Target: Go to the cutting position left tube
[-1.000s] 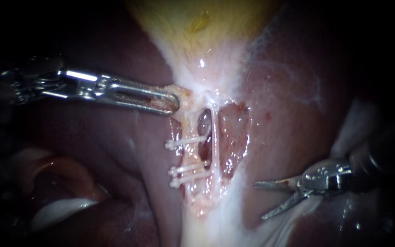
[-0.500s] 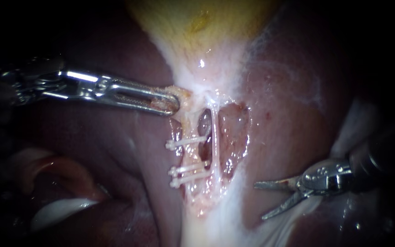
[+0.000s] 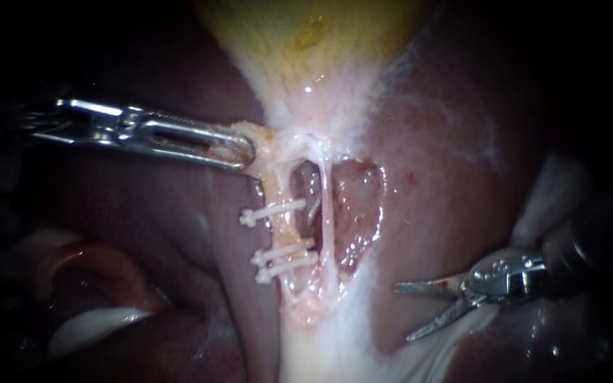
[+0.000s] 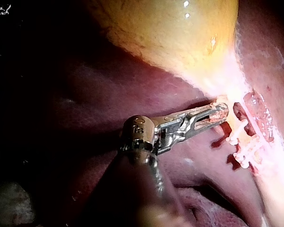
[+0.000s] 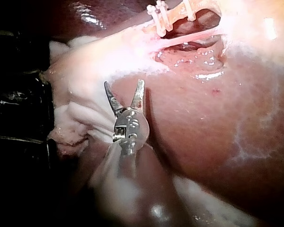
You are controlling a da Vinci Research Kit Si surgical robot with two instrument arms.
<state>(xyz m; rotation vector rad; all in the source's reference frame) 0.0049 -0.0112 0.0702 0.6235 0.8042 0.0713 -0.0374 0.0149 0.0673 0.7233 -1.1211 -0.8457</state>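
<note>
Pale left tube (image 3: 282,234) apparently bears three white clips (image 3: 278,211); left instrument (image 3: 241,152) clamps tissue (image 3: 265,136), right instrument (image 3: 401,312) gapes.

text: none readable | labels: none | numbers: none | signs: none in any view

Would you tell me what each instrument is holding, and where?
Left instrument grips pale tissue at the neck of the gallbladder; right instrument, jaws open, holds nothing.

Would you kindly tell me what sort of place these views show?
Probably a surgical practice bench: a liver and yellow gallbladder lie exposed, white clips cross a tube, and the left instrument and right instrument flank them.
</note>
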